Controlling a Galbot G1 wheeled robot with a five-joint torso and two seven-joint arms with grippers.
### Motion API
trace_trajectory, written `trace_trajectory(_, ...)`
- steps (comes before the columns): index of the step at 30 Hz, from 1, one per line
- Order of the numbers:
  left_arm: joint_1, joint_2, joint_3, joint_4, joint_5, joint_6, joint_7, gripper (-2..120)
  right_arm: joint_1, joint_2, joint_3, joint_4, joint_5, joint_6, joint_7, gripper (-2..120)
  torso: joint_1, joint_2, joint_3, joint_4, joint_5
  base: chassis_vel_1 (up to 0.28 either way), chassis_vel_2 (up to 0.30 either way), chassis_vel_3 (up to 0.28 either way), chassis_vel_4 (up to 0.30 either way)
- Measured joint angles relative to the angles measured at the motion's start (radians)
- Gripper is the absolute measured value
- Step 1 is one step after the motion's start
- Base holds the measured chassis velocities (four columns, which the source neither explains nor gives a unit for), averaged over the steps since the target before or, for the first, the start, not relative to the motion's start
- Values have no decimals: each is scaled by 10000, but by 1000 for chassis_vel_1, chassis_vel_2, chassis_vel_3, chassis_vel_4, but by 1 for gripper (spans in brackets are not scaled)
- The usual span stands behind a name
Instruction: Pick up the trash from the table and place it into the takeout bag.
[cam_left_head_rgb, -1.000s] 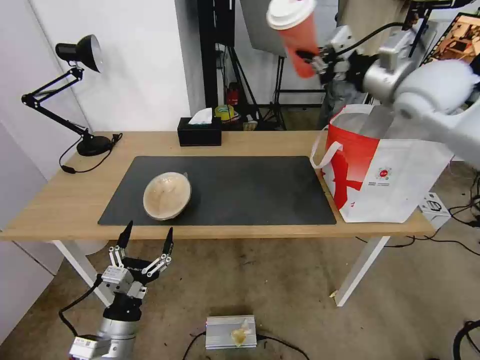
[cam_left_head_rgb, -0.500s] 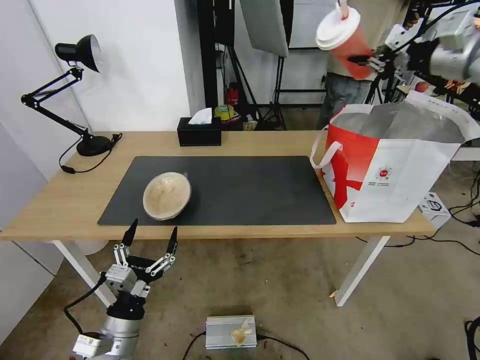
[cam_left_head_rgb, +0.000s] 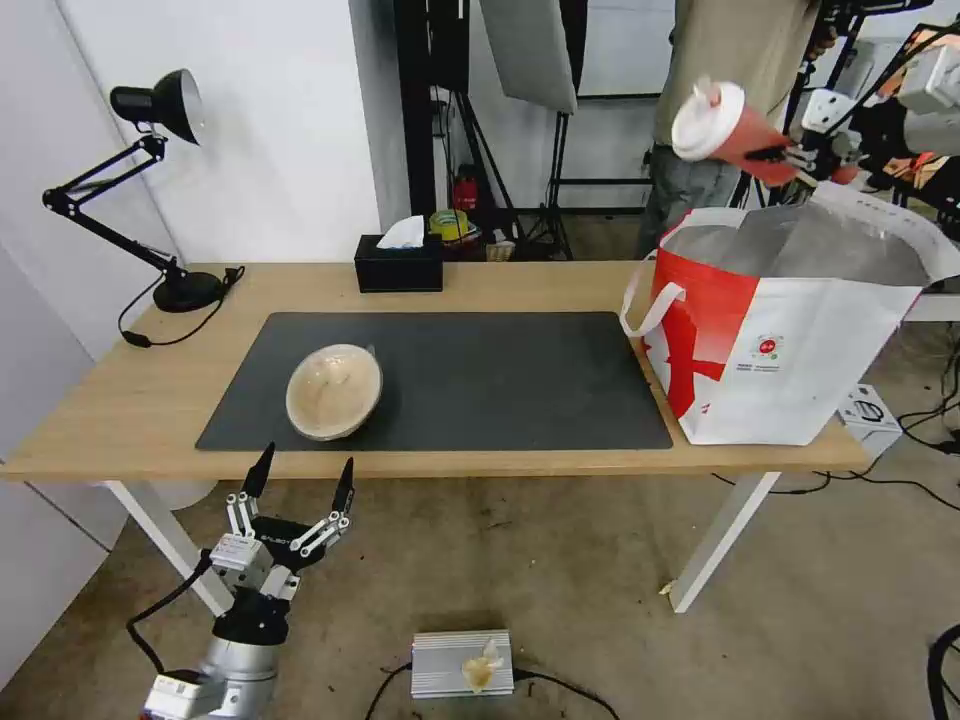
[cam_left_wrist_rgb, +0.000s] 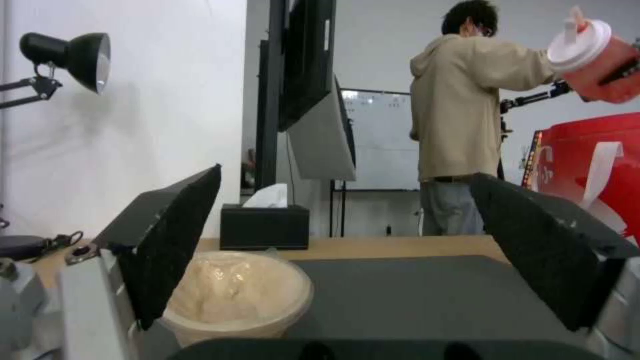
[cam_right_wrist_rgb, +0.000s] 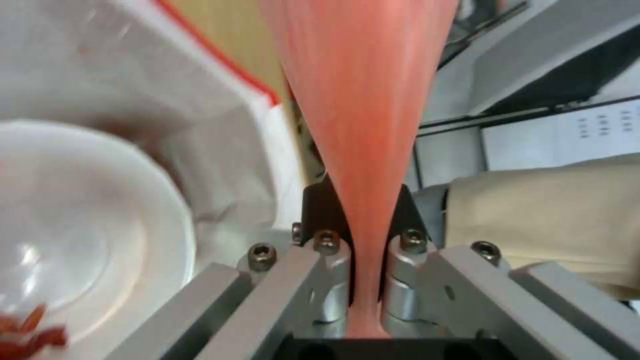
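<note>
Large white round bowl with red scraps (cam_right_wrist_rgb: 80, 235) apparently lies inside the white-and-red insulated takeout bag (cam_left_head_rgb: 800, 350); right gripper (cam_left_head_rgb: 795, 155) pinches the red lidded drink cup (cam_left_head_rgb: 725, 128) above it; tan shallow bowl (cam_left_head_rgb: 333, 391) remains on the light-wood table (cam_left_head_rgb: 120, 400); left gripper (cam_left_head_rgb: 297, 480) hangs spread in front of the table edge, above table height.

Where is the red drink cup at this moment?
In the head view, the red drink cup is held tilted in the right gripper, in the air above the open takeout bag at the table's right end.

Shallow bowl (cam_left_head_rgb: 334, 391) on mat (cam_left_head_rgb: 480, 375); takeout bag (cam_left_head_rgb: 790, 330) at table's (cam_left_head_rgb: 120, 410) right end.
</note>
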Motion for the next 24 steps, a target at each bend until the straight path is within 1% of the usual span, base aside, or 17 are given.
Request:
trace_trajectory(5,19,-118,5,16,23,-11,75,100,-76,239,77,-273,-425,81,-400,2,1,0,1,2,-1,0,0,0,0)
trace_trajectory(8,95,-210,5,17,32,-35,186,100,-441,440,396,-610,-930,243,-556,2,0,0,0,2,0,0,0,0,0)
trace_trajectory(18,163,-316,12,44,80,-57,231,100,-1331,783,1010,-1417,-1579,555,-578,2,0,-1,1,2,1,0,0,0,0)
trace_trajectory(24,234,-314,-42,118,83,-92,233,100,-1884,1033,1593,-2244,-2345,1051,-538,2,0,0,1,2,1,0,0,0,0)
